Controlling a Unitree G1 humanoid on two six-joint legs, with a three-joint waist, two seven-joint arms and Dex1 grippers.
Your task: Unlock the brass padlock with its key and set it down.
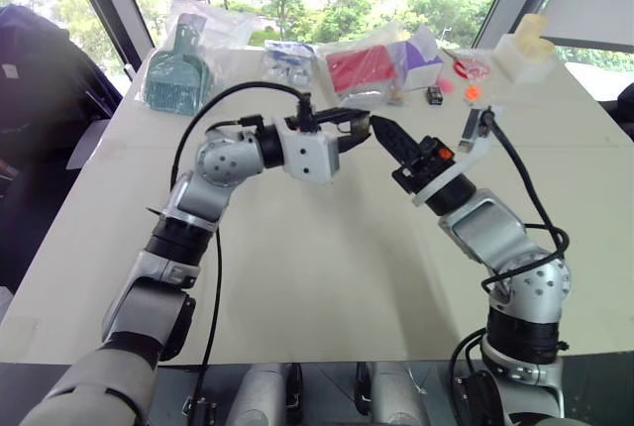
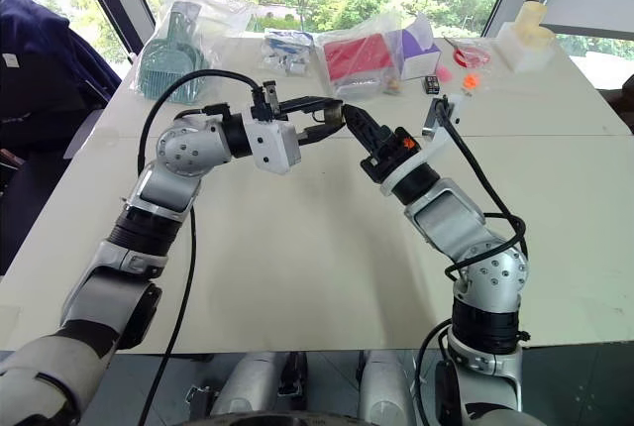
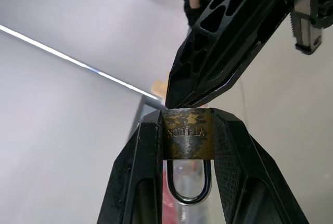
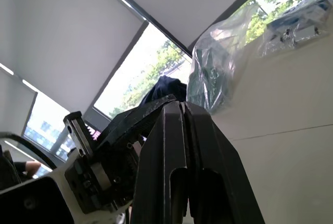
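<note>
You have the brass padlock (image 3: 187, 133) clamped between the two fingers (image 3: 143, 172) of the left tool (image 3: 187, 130), its stamped face toward the wrist camera and its dark shackle loop hanging back between the fingers, toward the wrist. The right tool (image 3: 179, 99) meets it at the padlock's free end: its two fingers are pressed flat together, and their tip sits right at the brass edge, at about eleven o'clock of the block in the left wrist view. You cannot make out the key in any view, so whether the shut right tool carries it is not clear. From the head camera, both tools meet in mid-air above the table (image 1: 297, 267), the left tool (image 1: 362, 127) reaching in from nine o'clock and the right tool (image 1: 381, 129) rising from five o'clock. Well beyond them, along the table's far edge, you see a teal scoop in a clear bag (image 1: 178, 74) at about ten o'clock, a red packet in plastic (image 1: 362, 67) at twelve, and a small black object (image 1: 434, 96) at one o'clock.
</note>
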